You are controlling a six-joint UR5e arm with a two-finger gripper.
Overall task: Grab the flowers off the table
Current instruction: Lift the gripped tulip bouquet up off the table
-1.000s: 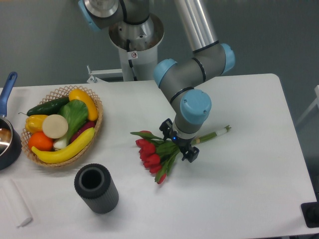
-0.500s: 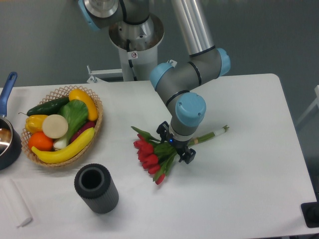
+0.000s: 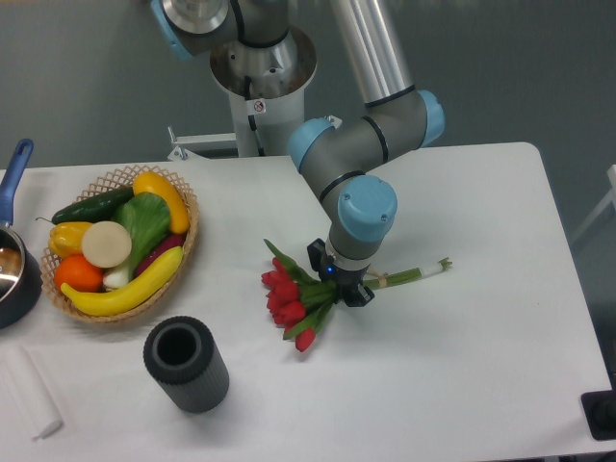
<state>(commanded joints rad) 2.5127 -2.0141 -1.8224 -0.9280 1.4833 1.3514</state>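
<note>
The flowers (image 3: 294, 308): bunch of red tulip heads, glossy and oval, with pointed green leaves and long thin green stems; they lie near the middle of the table (image 3: 462, 385), heads toward the camera-left, pale stem ends pointing right. The table: broad white top, matte, rounded corners. The gripper (image 3: 339, 279): black, two-fingered, set down over the bunch where leaves meet stems; the fingers are closing on the stems. Arm joints: grey with rounded blue caps. Black ribbed cylinder (image 3: 186, 364): hollow, upright, front left. Woven basket (image 3: 189, 247): shallow, holding banana, cucumber, orange, peppers. Dark pot (image 3: 16, 276): blue handle, left edge.
</note>
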